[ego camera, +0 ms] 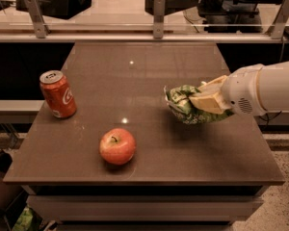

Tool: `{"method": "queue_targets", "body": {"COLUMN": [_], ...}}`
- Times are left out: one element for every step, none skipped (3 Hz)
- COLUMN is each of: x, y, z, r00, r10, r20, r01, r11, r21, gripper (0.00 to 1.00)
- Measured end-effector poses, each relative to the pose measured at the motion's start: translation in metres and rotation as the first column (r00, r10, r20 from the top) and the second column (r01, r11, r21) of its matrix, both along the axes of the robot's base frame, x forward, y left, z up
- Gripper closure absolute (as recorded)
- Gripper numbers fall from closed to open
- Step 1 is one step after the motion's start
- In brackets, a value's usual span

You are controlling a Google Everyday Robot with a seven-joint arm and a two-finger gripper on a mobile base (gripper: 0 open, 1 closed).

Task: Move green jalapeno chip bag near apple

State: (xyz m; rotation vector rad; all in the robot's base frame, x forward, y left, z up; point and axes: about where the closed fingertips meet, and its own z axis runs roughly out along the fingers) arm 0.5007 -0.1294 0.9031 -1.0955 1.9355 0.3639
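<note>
Release step: gripper [196,105], fingers [209,97] opening on green jalapeno chip bag [182,109], near bench's [135,71] right edge; next, let go beside apple [117,146].

Green, white-patched chip bag [181,105] in cream jaws above brown table [135,81], right side; apple [117,146] red-orange, yellowish; can [58,94] red.

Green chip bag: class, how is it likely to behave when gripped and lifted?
Probably floppy: the green chip bag is crumpled where the gripper, over the table at picture right, pinched it. Likely light: that one pinch held it. Unlikely to roll.
</note>
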Motion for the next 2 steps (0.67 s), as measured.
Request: {"method": "queue_targets", "body": {"x": [-0.0008,-0.0015], "y": [0.0020,0.0040], "z": [0.0011,0.0023], "r00": [1.0000,1.0000], "r10": [0.003,0.006], "r20": [0.002,0.004], "r01": [-0.003,-0.006], "r11": [1.000,1.000], "r21": [-0.003,-0.005], "gripper": [0.59,0.35]}}
